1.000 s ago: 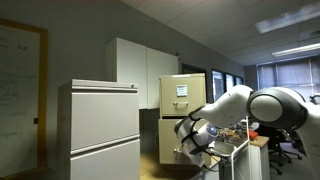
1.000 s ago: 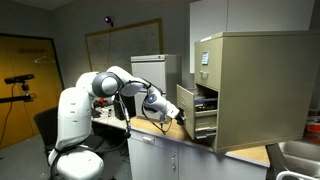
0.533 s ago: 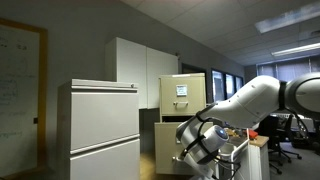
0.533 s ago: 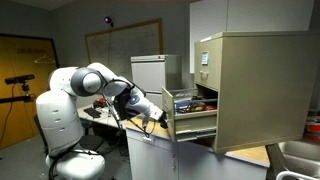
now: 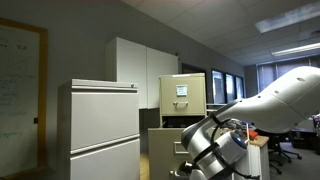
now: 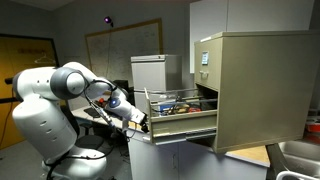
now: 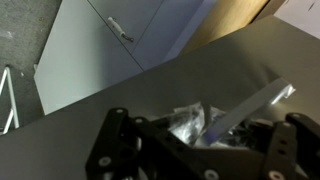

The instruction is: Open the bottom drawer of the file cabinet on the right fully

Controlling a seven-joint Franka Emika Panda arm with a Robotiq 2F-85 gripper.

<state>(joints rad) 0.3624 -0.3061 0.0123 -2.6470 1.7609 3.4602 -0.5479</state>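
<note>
The tan file cabinet [image 6: 252, 88] stands on a counter and also shows in an exterior view [image 5: 184, 98], with a white label on its top drawer. Its bottom drawer [image 6: 186, 124] is pulled far out, with items lying inside; in an exterior view its front [image 5: 163, 148] is well ahead of the cabinet. My gripper [image 6: 134, 119] is at the drawer front in both exterior views [image 5: 187, 160]. In the wrist view my gripper [image 7: 196, 132] is opening at the silvery handle [image 7: 243, 110] against the dark drawer front.
A pale grey cabinet with two broad drawers [image 5: 100, 125] stands close beside the open drawer. Tall white cupboards [image 5: 142, 70] are behind it. A metal sink [image 6: 296, 160] sits at the counter's near corner. An orange door [image 6: 24, 70] and a camera tripod are behind the robot.
The bottom drawer has slid much farther out of the cabinet. My arm and gripper have drawn back with it, away from the cabinet.
</note>
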